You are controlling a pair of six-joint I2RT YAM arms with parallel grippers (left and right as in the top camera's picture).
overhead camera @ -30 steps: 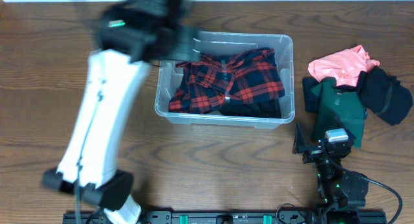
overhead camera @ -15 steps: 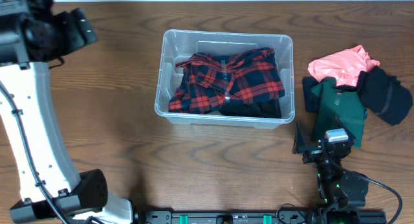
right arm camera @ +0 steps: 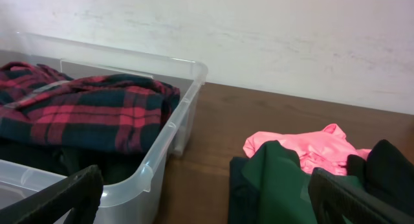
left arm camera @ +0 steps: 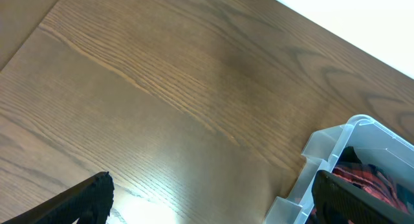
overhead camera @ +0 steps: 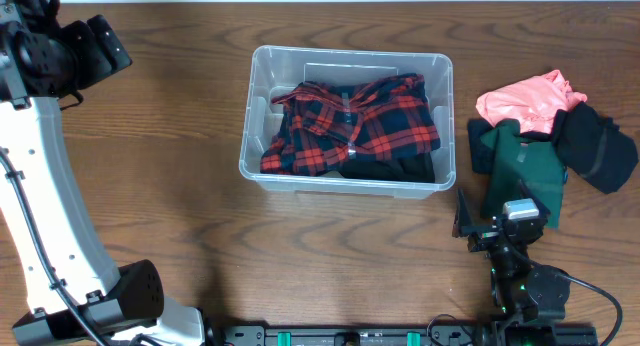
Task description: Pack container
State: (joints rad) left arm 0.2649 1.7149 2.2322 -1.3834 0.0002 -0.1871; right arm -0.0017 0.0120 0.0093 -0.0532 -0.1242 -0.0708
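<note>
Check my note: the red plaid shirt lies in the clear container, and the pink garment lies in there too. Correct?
Not quite. The red plaid shirt does lie in the container, but the pink garment is outside it, on the table with the green garment and black garment; the overhead view shows it.

Two arms, one mostly white, one all dark.
The left arm [overhead camera: 45, 196] wears a long white shell with a thin black cable traced down its length, a rounded black joint housing [overhead camera: 130, 296] at its low end and a bulky black head [overhead camera: 60, 58] at the other. The right arm [overhead camera: 512, 251] is compact and black, carrying a small grey block [overhead camera: 520, 210], what may be a green indicator light [overhead camera: 520, 286], and a thin dark cable [overhead camera: 600, 298]. The left fingers [left arm camera: 87, 199] and right fingers [right arm camera: 61, 199] are matte black, blunt-ended, faintly rough.
</note>
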